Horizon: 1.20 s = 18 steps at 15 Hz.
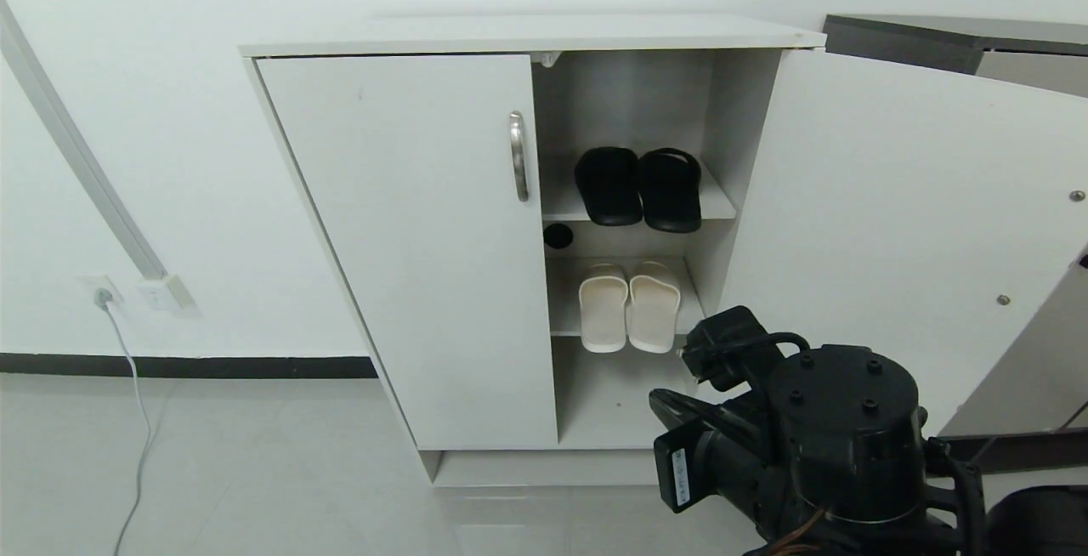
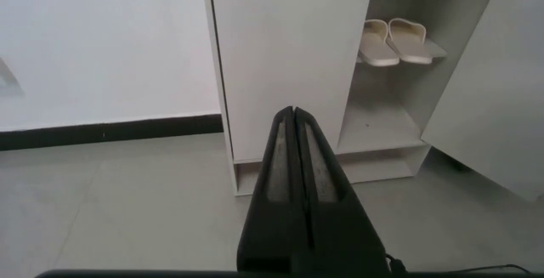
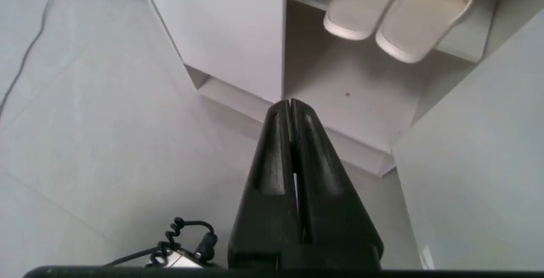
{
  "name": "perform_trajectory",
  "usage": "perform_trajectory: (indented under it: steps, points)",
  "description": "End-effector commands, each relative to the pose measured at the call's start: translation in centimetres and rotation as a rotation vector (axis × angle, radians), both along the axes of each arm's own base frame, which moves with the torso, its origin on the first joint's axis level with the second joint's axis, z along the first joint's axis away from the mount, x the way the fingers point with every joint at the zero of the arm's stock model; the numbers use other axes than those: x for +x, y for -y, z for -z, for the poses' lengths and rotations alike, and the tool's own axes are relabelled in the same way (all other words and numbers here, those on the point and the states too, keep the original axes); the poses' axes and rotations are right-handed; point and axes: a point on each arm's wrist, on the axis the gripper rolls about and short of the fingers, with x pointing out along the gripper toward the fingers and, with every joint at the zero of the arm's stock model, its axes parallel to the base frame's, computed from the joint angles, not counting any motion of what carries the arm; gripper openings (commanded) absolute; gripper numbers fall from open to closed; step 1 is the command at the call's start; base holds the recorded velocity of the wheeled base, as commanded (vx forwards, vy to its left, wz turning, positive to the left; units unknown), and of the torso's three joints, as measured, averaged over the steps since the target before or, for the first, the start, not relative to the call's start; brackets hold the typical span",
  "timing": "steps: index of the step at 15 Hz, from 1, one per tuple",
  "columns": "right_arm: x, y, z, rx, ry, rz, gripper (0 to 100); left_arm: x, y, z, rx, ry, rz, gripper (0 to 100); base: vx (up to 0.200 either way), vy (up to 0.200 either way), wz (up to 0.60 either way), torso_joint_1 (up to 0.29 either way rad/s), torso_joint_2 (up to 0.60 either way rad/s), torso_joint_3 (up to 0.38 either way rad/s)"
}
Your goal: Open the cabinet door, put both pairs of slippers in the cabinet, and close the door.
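**Both pairs shelved, right door open, two grippers closed in front of the cabinet**

We count two grippers, and each has its fingers pressed together with nothing between them. The right gripper (image 3: 291, 108) points slightly down at the cabinet's bottom compartment and the floor (image 3: 102, 99) just before its plinth. The right arm (image 1: 837, 420) sits low in front of the cabinet's open right half, its bulky black joint turned up toward us. The left gripper (image 2: 293, 116) is held more level. It faces the lower part of the cabinet's closed door from farther back, over bare floor.

The cabinet (image 1: 527, 33) is white and stands against a white wall (image 1: 170, 114). It has two doors. The left door (image 1: 408, 241) is shut and carries one metal handle (image 1: 518, 156) along its inner edge. The right door (image 1: 892, 224) is swung wide open, with two screws (image 1: 1077, 195) showing on its inner face.

Inside the open half we see two shelves and four slippers in two pairs. The black slippers (image 1: 608, 186) lie side by side on the upper shelf (image 1: 718, 203). The white slippers (image 1: 603, 309) lie side by side on the shelf below, their ends just over its front edge. One small dark round object (image 1: 558, 235) sits between the two shelves, close to the left door's edge.

To the cabinet's left, one wall socket (image 1: 102, 292) holds a plug, and one cable (image 1: 140, 445) trails from it to the floor.
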Motion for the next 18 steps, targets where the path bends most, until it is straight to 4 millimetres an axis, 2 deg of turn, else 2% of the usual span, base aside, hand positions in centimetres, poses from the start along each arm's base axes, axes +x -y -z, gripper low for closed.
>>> perform_trajectory:
  steps: [1,10,14,18]
  points:
    - [0.03,-0.08,0.19,-0.007,-0.004,0.001,0,0.01,0.0,0.0,0.0,-0.001,0.0,0,0.0,0.0,0.0,0.0,0.0,0.0]
    - [0.0,0.07,0.5,-0.018,-0.009,0.004,0,0.01,0.0,0.0,0.0,-0.001,0.0,0,0.0,0.0,0.0,0.0,0.0,0.0]
    - [0.09,0.16,0.54,-0.02,-0.01,0.008,0,0.01,0.0,0.0,-0.002,-0.002,-0.001,0,0.0,0.0,0.0,0.006,-0.18,-0.298]
    - [0.13,0.11,0.67,-0.024,-0.013,0.008,0,0.01,0.0,0.0,-0.002,-0.002,-0.001,0,0.0,0.0,0.0,0.052,-0.52,-0.371]
